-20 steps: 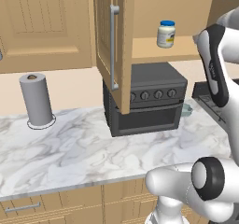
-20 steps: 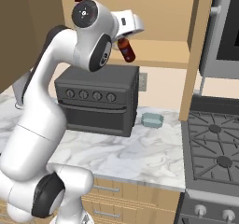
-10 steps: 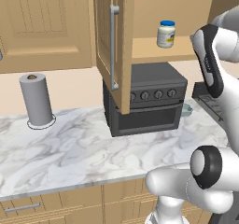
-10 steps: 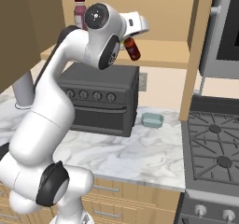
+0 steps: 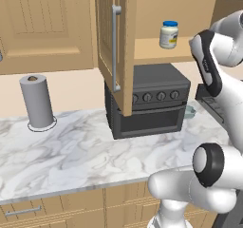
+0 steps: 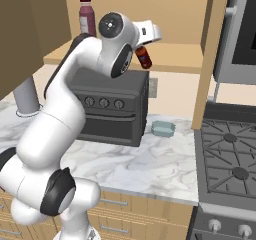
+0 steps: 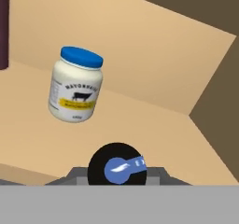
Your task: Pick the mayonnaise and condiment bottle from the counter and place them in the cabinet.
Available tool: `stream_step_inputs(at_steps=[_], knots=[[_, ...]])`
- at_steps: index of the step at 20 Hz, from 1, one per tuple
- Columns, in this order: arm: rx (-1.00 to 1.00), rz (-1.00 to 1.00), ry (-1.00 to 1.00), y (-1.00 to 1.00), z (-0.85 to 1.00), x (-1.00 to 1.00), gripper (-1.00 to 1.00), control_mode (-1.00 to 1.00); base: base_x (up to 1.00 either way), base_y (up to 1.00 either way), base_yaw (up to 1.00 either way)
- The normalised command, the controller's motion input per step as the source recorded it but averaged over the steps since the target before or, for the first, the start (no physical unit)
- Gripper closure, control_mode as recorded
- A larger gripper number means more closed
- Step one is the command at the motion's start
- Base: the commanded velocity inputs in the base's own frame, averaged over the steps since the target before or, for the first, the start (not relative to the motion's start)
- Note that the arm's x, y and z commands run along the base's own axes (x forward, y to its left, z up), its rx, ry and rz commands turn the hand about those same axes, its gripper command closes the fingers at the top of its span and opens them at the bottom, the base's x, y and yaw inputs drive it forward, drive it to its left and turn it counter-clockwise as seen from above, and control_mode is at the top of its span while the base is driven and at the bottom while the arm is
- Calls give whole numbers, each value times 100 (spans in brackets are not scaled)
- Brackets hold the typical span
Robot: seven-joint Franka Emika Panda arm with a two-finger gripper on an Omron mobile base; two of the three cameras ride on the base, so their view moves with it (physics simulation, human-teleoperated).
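Observation:
The condiment bottle, dark red-brown, hangs tilted just over the front edge of the cabinet shelf, with my gripper shut on its neck. Its round black cap shows at the bottom of the hand view. The mayonnaise, a squat white jar with a blue lid, stands upright on the shelf ahead of the hand and to its left. In the left base view the mayonnaise stands inside the open cabinet, above the marbled counter.
The cabinet door with its silver bar handle stands open to the left. A tall maroon bottle stands on the shelf's left part. Under the shelf sits a black toaster oven. A paper towel roll, a small teal dish and the stove flank it.
The arm has swung a little to the right and the held condiment bottle has moved with it, closer over the shelf. The mayonnaise has not moved.

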Motion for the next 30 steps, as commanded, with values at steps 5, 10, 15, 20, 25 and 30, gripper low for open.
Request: stream_step_inputs(at_steps=[5, 10, 15, 20, 25, 30], knots=[[0, 0, 0, -7, -5, 19, 100, -100, 0, 0, 0], [0, 0, -1, -9, 8, 8, 100, -100, 0, 0, 0], [0, 0, -2, -8, 9, 10, 100, -100, 0, 0, 0], [0, 0, -4, -7, 13, 8, 100, -100, 0, 0, 0], [1, 0, -2, -8, 1, 20, 100, -100, 0, 0, 0], [0, 0, 0, -5, -6, 21, 100, -100, 0, 0, 0]])
